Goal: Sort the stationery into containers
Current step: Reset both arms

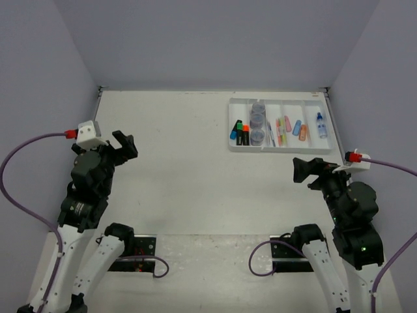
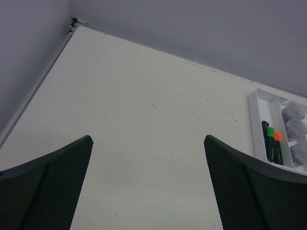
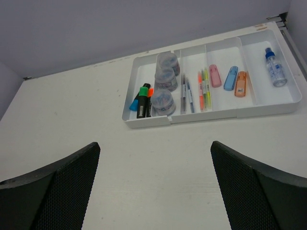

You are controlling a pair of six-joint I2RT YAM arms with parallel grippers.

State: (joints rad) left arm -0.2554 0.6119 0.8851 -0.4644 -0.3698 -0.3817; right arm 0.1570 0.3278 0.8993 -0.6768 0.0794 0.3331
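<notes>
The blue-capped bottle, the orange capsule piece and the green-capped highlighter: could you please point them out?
blue-capped bottle [image 3: 275, 71], right wrist view, on its clear body.
orange capsule piece [image 3: 240, 84], right wrist view, on its middle.
green-capped highlighter [image 3: 142, 103], right wrist view, on its black barrel.

This is most likely a robotics lab test cell, not a home or an office, though nothing outside the enclosure shows. In the top view a plain white surface [image 1: 195, 189] fills the middle of the frame. Bare grey-lilac walls [image 1: 215, 39] box it in at the top and on both sides. A left arm [image 1: 91, 182] at the lower left and a right arm [image 1: 348, 208] at the lower right, both black and white, stand on black base plates [image 1: 146, 246] along the bottom edge. Purple cables [image 1: 391, 165] loop from their wrists. At the upper right a white divided tray [image 1: 230, 130] holds stationery [image 1: 258, 120], laid out like a set exercise.
</notes>
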